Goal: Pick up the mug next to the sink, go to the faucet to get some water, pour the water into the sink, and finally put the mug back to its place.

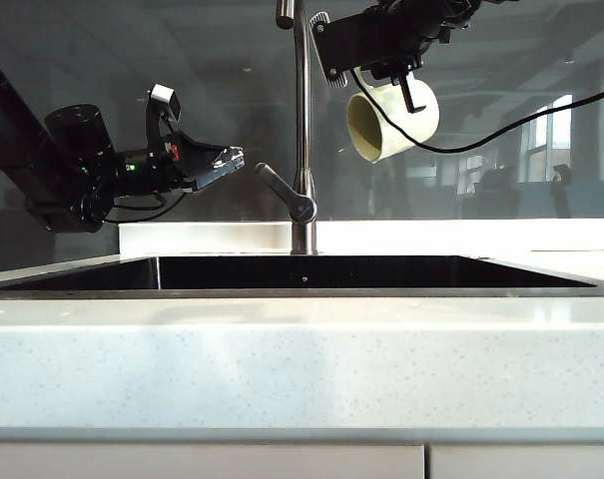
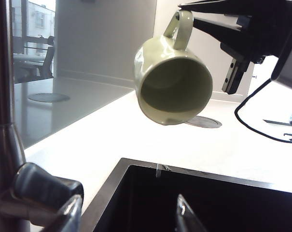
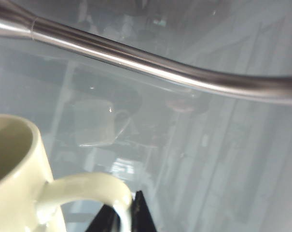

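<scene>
- Mug [image 1: 393,120] is off the desk, hanging tipped by its handle in the closed right pincer [image 1: 409,88], high over the sink [image 1: 302,272] beside the faucet [image 1: 301,130].
- Pouring seems underway; putting the mug back remains.
- Left pincer [image 1: 225,165] waits half open and empty near the faucet lever [image 1: 282,190].

I see my right gripper [image 3: 122,218] pinching the mug [image 3: 20,179] by its handle, beside the faucet [image 3: 150,65]; a faint mug reflection, I think, shows beyond.

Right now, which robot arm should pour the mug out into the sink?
The right. The right gripper holds the mug by its handle, tilted above the sink. The left gripper hangs open beside the faucet.
</scene>
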You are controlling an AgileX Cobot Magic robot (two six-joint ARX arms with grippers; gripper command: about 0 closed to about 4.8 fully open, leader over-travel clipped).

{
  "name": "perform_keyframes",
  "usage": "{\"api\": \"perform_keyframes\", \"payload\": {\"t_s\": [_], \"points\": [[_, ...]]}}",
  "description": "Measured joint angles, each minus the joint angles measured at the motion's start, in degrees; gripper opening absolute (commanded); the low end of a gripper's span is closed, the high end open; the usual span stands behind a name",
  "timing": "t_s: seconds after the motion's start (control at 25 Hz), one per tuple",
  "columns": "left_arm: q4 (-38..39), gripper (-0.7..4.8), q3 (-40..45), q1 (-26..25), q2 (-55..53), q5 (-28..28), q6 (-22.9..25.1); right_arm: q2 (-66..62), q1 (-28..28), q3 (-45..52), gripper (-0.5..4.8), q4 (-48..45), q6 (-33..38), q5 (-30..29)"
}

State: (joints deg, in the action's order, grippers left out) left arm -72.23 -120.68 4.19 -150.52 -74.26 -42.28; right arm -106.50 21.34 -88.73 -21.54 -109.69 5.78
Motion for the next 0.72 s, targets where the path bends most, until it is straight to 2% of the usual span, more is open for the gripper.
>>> {"api": "perform_keyframes", "payload": {"t_s": [0.12,0.2,0.32,0.36,0.4,0.48,0.56,0.72], "points": [[0.0,2.46,0.0,0.0,0.0,0.0,0.0,0.0,0.02,0.0,-0.01,0.0,-0.79,0.22],[0.0,2.46,-0.02,0.0,0.0,-0.02,-0.31,0.0,0.04,0.0,-0.01,-0.02,4.52,2.01],[0.0,2.46,-0.07,0.02,0.0,-0.15,-1.07,0.0,0.09,0.0,-0.01,0.07,25.46,9.42],[0.0,2.46,-0.07,0.02,0.0,-0.15,-1.07,0.0,0.09,0.0,-0.02,0.35,30.03,11.28],[0.0,2.46,-0.07,0.02,0.0,-0.13,-1.07,0.37,-0.17,0.0,-0.02,2.73,38.47,12.96],[0.0,2.46,-0.07,0.02,0.0,-0.11,-1.07,1.09,-0.98,0.04,-0.02,8.07,48.06,12.57],[-0.66,2.46,-0.09,0.07,0.0,-0.07,-1.07,2.95,-2.84,4.87,-0.02,10.69,64.06,6.88],[-1.62,2.46,-0.11,0.17,0.0,-0.04,-1.07,4.24,-5.31,11.13,-0.02,8.33,76.5,3.93]]}}
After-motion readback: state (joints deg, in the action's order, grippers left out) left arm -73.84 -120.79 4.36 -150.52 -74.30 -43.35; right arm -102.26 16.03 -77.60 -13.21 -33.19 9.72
